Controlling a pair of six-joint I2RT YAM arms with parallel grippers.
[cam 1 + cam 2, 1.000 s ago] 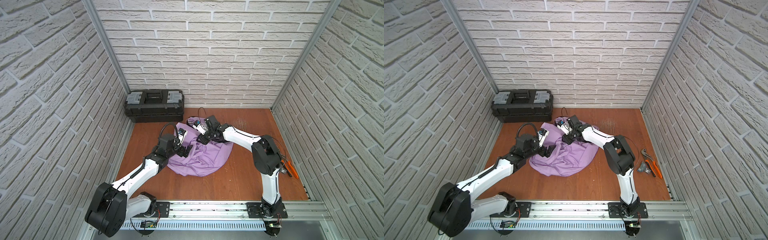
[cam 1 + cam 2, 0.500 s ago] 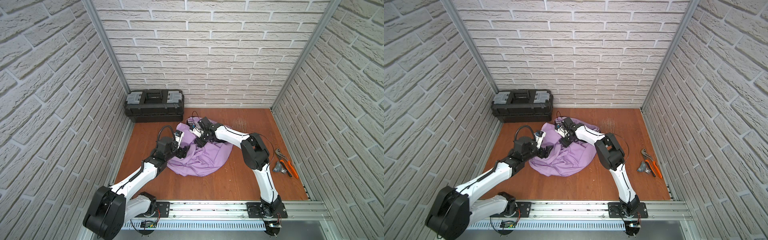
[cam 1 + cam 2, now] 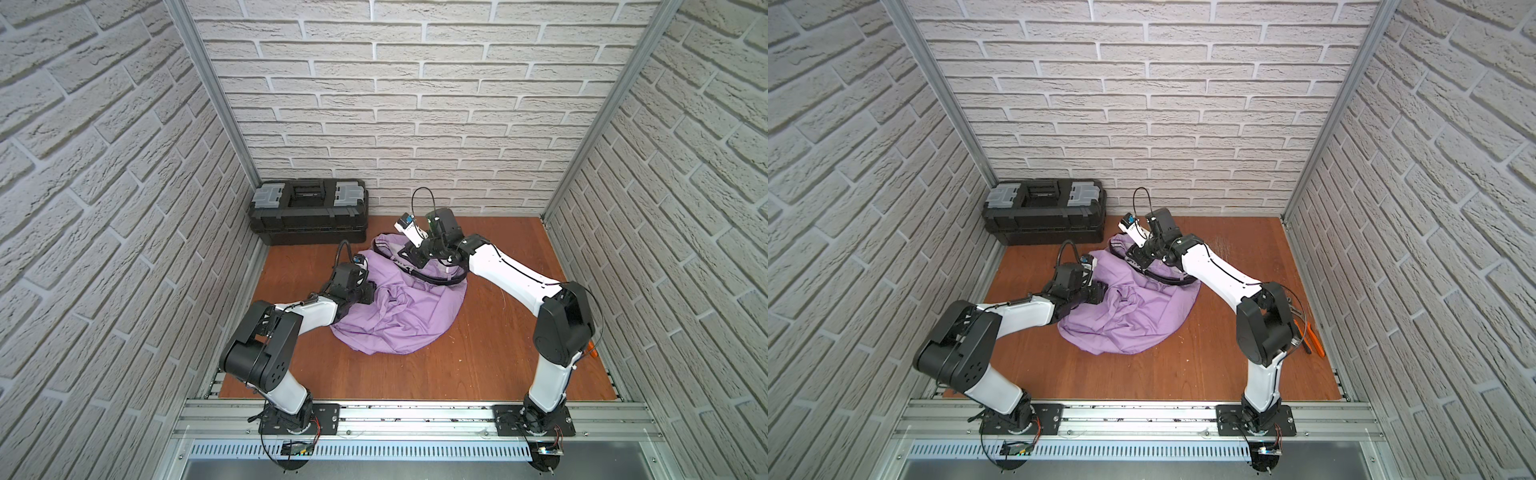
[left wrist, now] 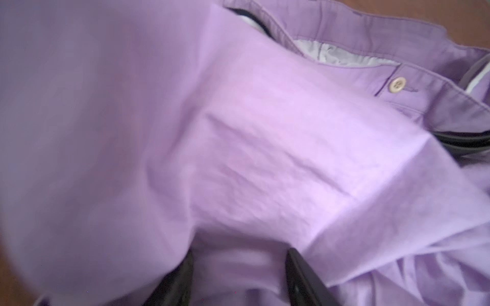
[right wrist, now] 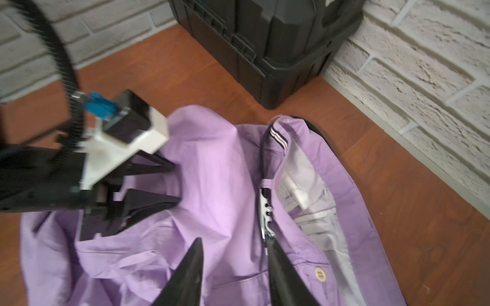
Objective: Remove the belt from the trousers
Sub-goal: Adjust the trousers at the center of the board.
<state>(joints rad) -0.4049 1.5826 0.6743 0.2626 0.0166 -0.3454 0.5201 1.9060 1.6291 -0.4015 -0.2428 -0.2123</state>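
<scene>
The lilac trousers [image 3: 399, 311] [image 3: 1129, 316] lie in a heap mid-floor. The black belt [image 3: 432, 279] [image 3: 1163, 276] curves along the waistband at the heap's far side. Its silver buckle [image 5: 266, 212] rests beside the pale lining. My left gripper [image 3: 368, 293] [image 4: 240, 262] presses into the heap's left edge, its fingers apart with a fold of purple cloth between them. A stretch of the belt [image 4: 472, 140] shows further off. My right gripper [image 3: 411, 257] [image 5: 234, 239] hovers over the waistband, open. Its fingertips [image 5: 271, 242] are well above the buckle.
A black toolbox [image 3: 309, 212] [image 3: 1044, 216] [image 5: 265, 39] stands against the back wall at the left, close to the trousers. Orange-handled pliers [image 3: 1308, 336] lie by the right wall behind my right arm. Brick walls close three sides.
My left gripper's fingers have narrowed on the cloth while its elbow lifted and folded in. My right arm's elbow swung left, then back right, its gripper staying over the waistband.
</scene>
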